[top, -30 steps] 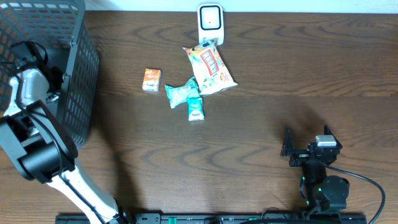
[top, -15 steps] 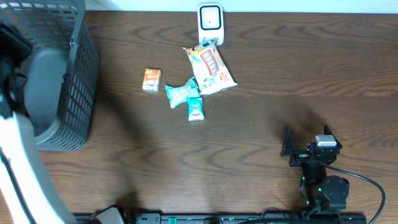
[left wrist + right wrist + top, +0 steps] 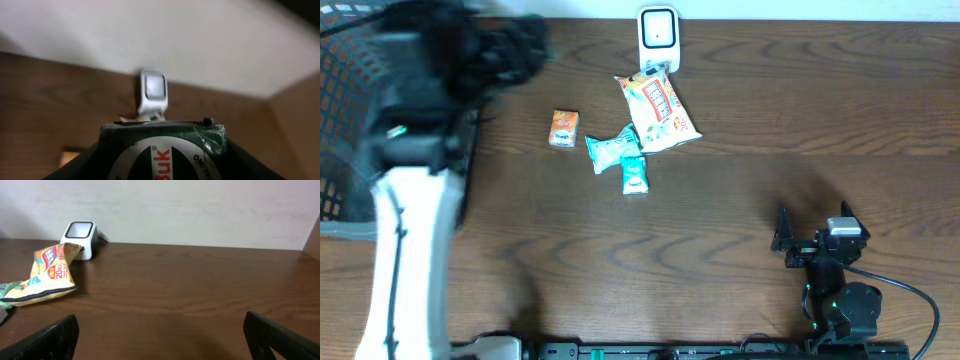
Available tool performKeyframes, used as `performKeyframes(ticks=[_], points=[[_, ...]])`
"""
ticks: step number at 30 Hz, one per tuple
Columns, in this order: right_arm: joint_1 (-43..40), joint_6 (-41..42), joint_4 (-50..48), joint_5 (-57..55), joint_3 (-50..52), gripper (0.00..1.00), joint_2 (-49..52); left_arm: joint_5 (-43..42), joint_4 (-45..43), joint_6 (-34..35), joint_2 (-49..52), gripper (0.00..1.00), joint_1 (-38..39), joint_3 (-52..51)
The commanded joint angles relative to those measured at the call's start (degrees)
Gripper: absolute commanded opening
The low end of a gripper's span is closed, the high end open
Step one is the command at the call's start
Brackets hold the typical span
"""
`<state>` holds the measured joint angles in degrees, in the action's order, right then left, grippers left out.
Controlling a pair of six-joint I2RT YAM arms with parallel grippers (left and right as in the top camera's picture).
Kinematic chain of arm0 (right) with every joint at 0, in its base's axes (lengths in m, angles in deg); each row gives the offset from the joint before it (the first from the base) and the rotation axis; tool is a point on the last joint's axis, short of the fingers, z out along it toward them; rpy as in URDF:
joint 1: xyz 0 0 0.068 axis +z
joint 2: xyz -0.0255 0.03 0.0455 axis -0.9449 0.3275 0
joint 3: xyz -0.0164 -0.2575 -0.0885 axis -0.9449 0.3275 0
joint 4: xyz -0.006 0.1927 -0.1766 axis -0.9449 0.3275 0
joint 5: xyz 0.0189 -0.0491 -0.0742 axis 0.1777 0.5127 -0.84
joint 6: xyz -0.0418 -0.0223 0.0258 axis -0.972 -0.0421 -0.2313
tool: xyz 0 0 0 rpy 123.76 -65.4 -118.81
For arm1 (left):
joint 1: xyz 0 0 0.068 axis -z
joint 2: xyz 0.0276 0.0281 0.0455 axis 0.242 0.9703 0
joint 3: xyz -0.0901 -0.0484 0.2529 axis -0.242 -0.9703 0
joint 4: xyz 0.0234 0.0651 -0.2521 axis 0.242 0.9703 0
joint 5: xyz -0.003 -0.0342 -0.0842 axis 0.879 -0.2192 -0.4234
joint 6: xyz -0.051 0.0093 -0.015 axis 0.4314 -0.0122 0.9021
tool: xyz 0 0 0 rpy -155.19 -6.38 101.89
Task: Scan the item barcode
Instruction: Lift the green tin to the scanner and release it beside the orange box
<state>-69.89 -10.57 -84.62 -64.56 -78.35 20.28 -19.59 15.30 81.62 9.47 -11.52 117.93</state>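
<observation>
**Green pack (image 3: 162, 150) clamped in the left fingers (image 3: 82, 162), scanner (image 3: 153, 92) ahead**

Green wrapping with a round white label and red lettering that reads "Buk" fills the bottom of the left wrist view. The dark left fingers press against both sides of the pack and hold it up off the counter (image 3: 45, 90). A thin dark seam runs along its top edge. Past that edge stands the white scanner, upright at the back of the counter against the pale wall (image 3: 175, 35), its window turned toward the pack. The two are apart.

From overhead the left arm (image 3: 405, 230) is a blur. Its dark end is near the far left corner of the counter, well left of the scanner (image 3: 658, 38) and just beside the mesh basket (image 3: 335, 130). The pack cannot be picked out in that blur.

In front of the scanner lies a yellow snack bag (image 3: 658, 108), its top end touching the scanner's base. At the bag's lower left are two teal packets (image 3: 612, 148), close together, and an orange packet (image 3: 563, 128) lies a little further left.

The right arm (image 3: 830, 270) sits at the near right of the counter, well apart from everything else. The right fingers (image 3: 55, 340) are spread wide with nothing between them. The right wrist view looks across bare wood to the snack bag and the scanner.
</observation>
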Motion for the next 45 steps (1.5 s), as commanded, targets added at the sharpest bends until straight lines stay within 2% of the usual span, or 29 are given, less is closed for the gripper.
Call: performKeyframes(ticks=[1, 6, 11, 14, 19, 21, 25, 27, 28, 33, 37, 42, 43, 45], points=[[0.2, -0.7, 0.1, 0.0, 0.2, 0.99, -0.3, 10.7, 0.0, -8.0, 5.3, 0.53, 6.3, 0.1], [0.2, -0.7, 0.1, 0.0, 0.2, 0.99, -0.3, 21.7, -2.7, -9.2, 13.9, 0.54, 10.9, 0.1], [0.2, -0.7, 0.1, 0.0, 0.2, 0.99, -0.3, 22.0, -4.8, -9.1, 22.6, 0.54, 12.1, 0.1], [0.2, -0.7, 0.1, 0.0, 0.2, 0.99, -0.3, 22.3, -6.6, -9.1, 27.3, 0.61, 12.1, 0.1], [0.2, -0.7, 0.1, 0.0, 0.2, 0.99, -0.3, 23.0, -7.7, -9.1, 32.4, 0.64, 12.0, 0.1], [0.2, -0.7, 0.1, 0.0, 0.2, 0.99, -0.3, 23.0, -7.5, -9.1, 33.2, 0.71, 12.1, 0.1], [0.2, -0.7, 0.1, 0.0, 0.2, 0.99, -0.3, 22.8, -7.0, -9.1, 33.2, 0.73, 12.1, 0.1], [0.2, -0.7, 0.1, 0.0, 0.2, 0.99, -0.3, 22.8, -6.8, -9.1, 33.2, 0.80, 12.1, 0.1], [0.2, -0.7, 0.1, 0.0, 0.2, 0.99, -0.3, 22.8, -6.7, -9.1, 33.2, 0.86, 12.1, 0.1], [0.2, -0.7, 0.1, 0.0, 0.2, 0.99, -0.3, 22.8, -4.6, -9.1, 30.1, 0.88, 12.0, 0.2], [0.2, -0.7, 0.1, 0.0, 0.2, 0.99, -0.3, 22.9, -0.4, -9.1, 22.4, 0.93, 11.9, 0.2], [0.2, -0.7, 0.1, 0.0, 0.2, 0.99, -0.3, 22.8, 9.0, -9.1, 10.9, 0.93, 11.9, 0.2], [0.2, -0.7, 0.1, 0.0, 0.2, 0.99, -0.3, 22.8, 12.0, -9.1, 8.5, 0.98, 12.0, 0.2], [0.2, -0.7, 0.1, 0.0, 0.2, 0.99, -0.3, 22.9, 17.4, -9.1, 4.6, 0.98, 12.0, 0.2]])
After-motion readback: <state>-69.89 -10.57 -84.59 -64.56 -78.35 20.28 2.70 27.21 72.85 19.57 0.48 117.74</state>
